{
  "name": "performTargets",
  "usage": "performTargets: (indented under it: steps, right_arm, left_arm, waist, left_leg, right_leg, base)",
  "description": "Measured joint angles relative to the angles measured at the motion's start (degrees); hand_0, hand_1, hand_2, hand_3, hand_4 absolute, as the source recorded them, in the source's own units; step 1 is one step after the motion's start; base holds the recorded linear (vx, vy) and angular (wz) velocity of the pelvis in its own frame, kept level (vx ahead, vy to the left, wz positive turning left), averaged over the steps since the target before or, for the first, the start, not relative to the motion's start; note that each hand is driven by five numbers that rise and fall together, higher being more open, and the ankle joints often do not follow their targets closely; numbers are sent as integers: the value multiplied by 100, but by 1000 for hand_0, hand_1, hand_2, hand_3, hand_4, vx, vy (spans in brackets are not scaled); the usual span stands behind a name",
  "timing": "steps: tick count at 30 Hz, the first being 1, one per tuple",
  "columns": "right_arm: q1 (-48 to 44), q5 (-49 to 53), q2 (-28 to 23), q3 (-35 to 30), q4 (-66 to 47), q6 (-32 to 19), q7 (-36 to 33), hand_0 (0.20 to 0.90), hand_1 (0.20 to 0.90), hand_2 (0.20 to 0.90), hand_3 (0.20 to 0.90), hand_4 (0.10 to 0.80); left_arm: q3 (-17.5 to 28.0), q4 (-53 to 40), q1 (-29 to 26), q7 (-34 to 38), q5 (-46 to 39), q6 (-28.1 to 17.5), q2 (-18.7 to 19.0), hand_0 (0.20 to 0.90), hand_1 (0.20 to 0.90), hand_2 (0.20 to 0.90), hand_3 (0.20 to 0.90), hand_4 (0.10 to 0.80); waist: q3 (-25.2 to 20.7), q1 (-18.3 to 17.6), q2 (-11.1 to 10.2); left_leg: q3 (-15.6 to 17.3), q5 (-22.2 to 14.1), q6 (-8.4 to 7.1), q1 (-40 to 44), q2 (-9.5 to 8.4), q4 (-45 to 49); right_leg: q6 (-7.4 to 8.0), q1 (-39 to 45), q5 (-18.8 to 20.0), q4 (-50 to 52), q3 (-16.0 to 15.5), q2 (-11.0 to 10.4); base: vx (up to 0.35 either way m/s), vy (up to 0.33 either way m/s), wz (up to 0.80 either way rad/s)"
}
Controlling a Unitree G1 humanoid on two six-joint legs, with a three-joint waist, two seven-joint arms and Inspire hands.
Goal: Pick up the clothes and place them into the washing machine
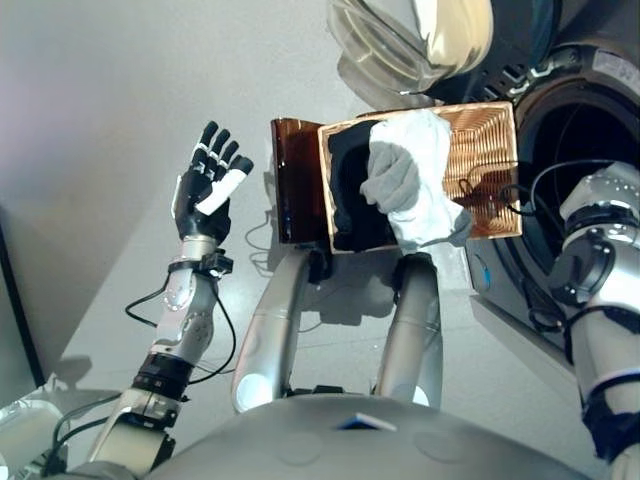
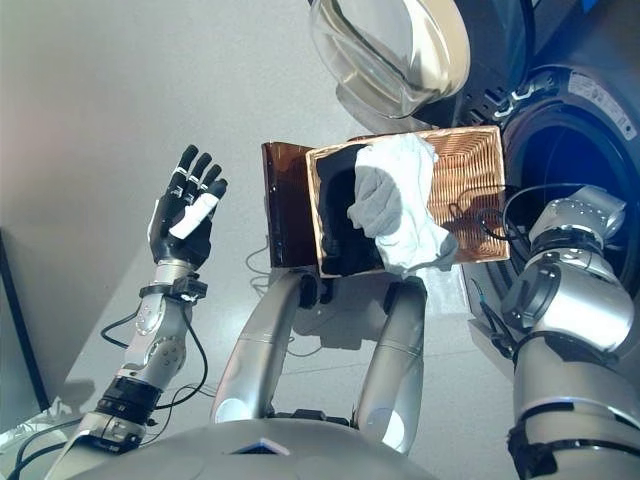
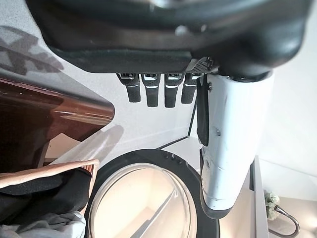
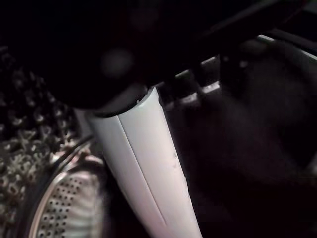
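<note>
While the right hand [image 4: 143, 163] reaches inside the perforated steel washing-machine drum [image 4: 64, 218], its finger state cannot be told. Left hand [image 1: 208, 185] is idle, fingers straight and spread. Next, judged: fetch the white and grey clothes [image 1: 410, 180] from the brown slatted basket [image 1: 490, 140].

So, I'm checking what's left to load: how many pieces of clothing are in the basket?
2 that I can tell: a white-grey garment draped over the middle of the basket, and a black one beside it, toward the robot's left. More may lie underneath.

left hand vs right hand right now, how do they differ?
The dark left hand is raised over bare floor, away from the copper-brown laundry basket; the dark right hand is inside the washing machine's perforated metal drum. The left hand's fingers are straight and hold nothing; the right hand's fingers are too dark to read. Both have a white thumb cover.
</note>
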Motion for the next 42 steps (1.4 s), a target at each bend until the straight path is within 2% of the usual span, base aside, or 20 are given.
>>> performTargets:
  steps: [6,10,18,21,24,25,27,28,33,36,41,42]
  right_arm:
    - [-21,-16,-2,32,65,87,-88,900,900,900,900,800]
    - [-44,-151,-5,104,200,180,-115,900,900,900,900,800]
    - [-67,-1074,-47,929,611,902,-220,900,900,900,900,800]
    - [-53,-1372,67,1149,631,1024,-187,900,900,900,900,800]
    - [61,-1626,463,1282,566,1062,-75,900,900,900,900,800]
    - [133,-1744,549,1355,563,1089,-34,900,900,900,900,800]
    - [350,-2014,822,1522,554,1149,148,900,900,900,900,800]
    - [437,-2186,926,1644,584,1256,169,900,900,900,900,800]
    - [459,-2901,948,1796,687,1527,286,900,900,900,900,800]
    - [474,-3049,998,1830,709,1526,273,900,900,900,900,800]
    - [728,-3138,1390,1849,692,1539,289,900,900,900,900,800]
    - [848,-3215,1471,1884,568,1544,283,900,900,900,900,800]
  left_arm:
    - [4,-14,123,2,-11,0,64,900,900,900,900,800]
    - [7,-15,122,2,-11,0,97,900,900,900,900,800]
    - [8,-16,128,-9,-11,5,158,900,900,900,900,800]
    - [14,-15,127,-23,-12,4,157,900,900,900,900,800]
    - [148,-7,247,-64,-12,4,141,900,900,900,900,800]
    - [184,-6,259,-65,-12,3,141,900,900,900,900,800]
    - [340,-6,314,-69,-12,-10,142,900,900,900,900,800]
    - [424,27,287,-68,-12,-14,150,900,900,900,900,800]
    - [497,191,203,-74,-10,-28,133,900,900,900,900,800]
    - [530,228,207,-75,-9,-48,136,900,900,900,900,800]
    - [609,427,208,-76,-7,-57,103,900,900,900,900,800]
    - [613,461,202,-79,0,-59,98,900,900,900,900,800]
  waist:
    - [-2,-48,-4]
    - [-6,-59,-10]
    - [-29,-88,-51]
    - [-28,-136,-54]
    - [-29,-236,-94]
    - [-48,-245,-118]
    - [-126,-233,-235]
    - [-162,-226,-306]
    - [-161,-236,-351]
    - [-197,-236,-423]
    - [-249,-269,-578]
    - [-246,-290,-596]
  left_leg:
    - [17,1,44,3,-4,-9]
    - [14,13,76,8,-3,-4]
    - [49,7,68,16,8,-25]
    - [108,55,111,80,11,-144]
    - [158,68,140,376,21,-358]
    - [170,78,143,449,26,-444]
    - [224,156,162,657,51,-752]
    - [254,194,176,758,80,-910]
    - [311,286,284,1219,94,-1338]
    - [315,343,250,1468,76,-1635]
    - [311,623,180,1984,106,-2321]
    - [299,673,155,2113,116,-2472]
  right_leg:
    - [2,28,1,-54,8,-1]
    - [119,38,66,-67,11,-1]
    - [130,42,72,-137,19,-1]
    - [107,70,114,-266,67,4]
    - [176,343,216,-547,115,23]
    - [147,402,237,-646,127,39]
    - [139,567,379,-968,144,67]
    - [205,667,490,-1186,133,84]
    - [212,1121,835,-1712,125,110]
    - [194,1344,914,-1999,111,113]
    - [286,1797,1143,-2652,-31,121]
    - [253,1910,1183,-2763,-48,151]
  base:
    - [5,10,-2]
    - [0,0,0]
    - [-3,25,-4]
    - [11,30,-7]
    - [23,49,-16]
    - [23,32,-21]
    - [21,27,-23]
    - [27,21,-20]
    - [42,-16,-14]
    - [60,-28,-8]
    - [17,-42,-8]
    - [143,-23,-9]
